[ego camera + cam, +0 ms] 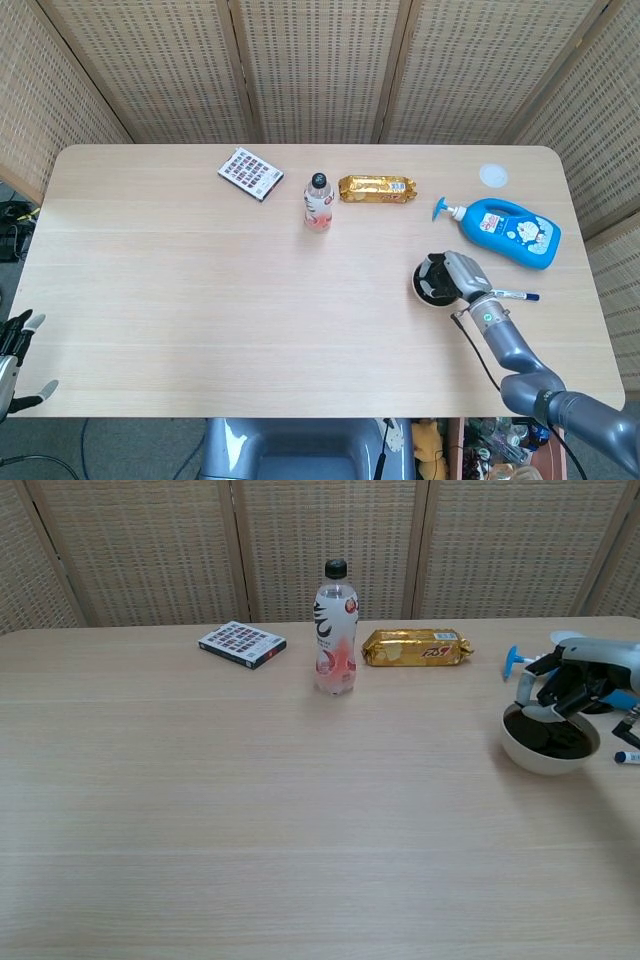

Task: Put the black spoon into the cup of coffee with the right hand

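My right hand (452, 275) hangs over the white cup of coffee (549, 740) near the tabletop's right edge, fingers curled down toward the dark liquid, but I cannot make out the black spoon, so which way its long axis points, and whether the hand grasps it, I cannot tell. My left hand (14, 352) sits off the near left corner, fingers apart and grasping nothing. The pale wood tabletop (200, 290) also carries a bottle (335, 630), a gold snack pack (416, 647), a blue pump bottle (510, 231) and a small box (250, 173), with woven screens (320, 60) behind.

Black spoon hidden under right hand (452, 277)
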Available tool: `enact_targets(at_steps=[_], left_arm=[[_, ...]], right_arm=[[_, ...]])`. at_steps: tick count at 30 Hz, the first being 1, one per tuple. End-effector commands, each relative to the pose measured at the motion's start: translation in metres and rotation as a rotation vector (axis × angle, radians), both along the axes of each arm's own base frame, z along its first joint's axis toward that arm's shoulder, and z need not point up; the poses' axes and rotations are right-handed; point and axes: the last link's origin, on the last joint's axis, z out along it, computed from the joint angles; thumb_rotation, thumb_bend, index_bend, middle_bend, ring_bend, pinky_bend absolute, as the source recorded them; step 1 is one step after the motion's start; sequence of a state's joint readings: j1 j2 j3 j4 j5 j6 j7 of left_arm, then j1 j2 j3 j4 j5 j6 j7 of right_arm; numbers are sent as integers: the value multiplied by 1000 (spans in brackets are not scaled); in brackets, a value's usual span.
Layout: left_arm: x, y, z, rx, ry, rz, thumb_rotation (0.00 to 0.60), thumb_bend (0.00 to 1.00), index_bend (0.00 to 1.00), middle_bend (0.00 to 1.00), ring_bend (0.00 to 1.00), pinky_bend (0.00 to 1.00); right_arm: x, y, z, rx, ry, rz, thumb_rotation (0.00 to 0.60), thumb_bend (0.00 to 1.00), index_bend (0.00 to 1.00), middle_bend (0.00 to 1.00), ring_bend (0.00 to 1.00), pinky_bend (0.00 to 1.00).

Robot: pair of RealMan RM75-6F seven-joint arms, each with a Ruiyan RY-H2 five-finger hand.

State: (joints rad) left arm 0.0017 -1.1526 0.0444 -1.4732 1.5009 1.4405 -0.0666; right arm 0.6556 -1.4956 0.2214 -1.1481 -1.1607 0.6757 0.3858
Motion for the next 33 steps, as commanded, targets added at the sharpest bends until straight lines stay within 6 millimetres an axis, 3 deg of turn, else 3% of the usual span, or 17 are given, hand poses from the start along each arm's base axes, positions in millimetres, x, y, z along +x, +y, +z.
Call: enact_targets(at_steps=[1,19,33], left_arm=[[0,0,0,0,1,1,600,226,0,0,0,0],[-2,0,0,8,8,6,600,225,0,0,0,0],[-5,-1,1,9,8,10,600,226,0,0,0,0]], right_arm=[[-1,-2,-1,-3,3,-3,600,641,709,913,940,948],[10,-15,0,-22,7,18,600,641,714,914,940,948],[20,3,-9,34,12,55,600,644,714,915,940,948]])
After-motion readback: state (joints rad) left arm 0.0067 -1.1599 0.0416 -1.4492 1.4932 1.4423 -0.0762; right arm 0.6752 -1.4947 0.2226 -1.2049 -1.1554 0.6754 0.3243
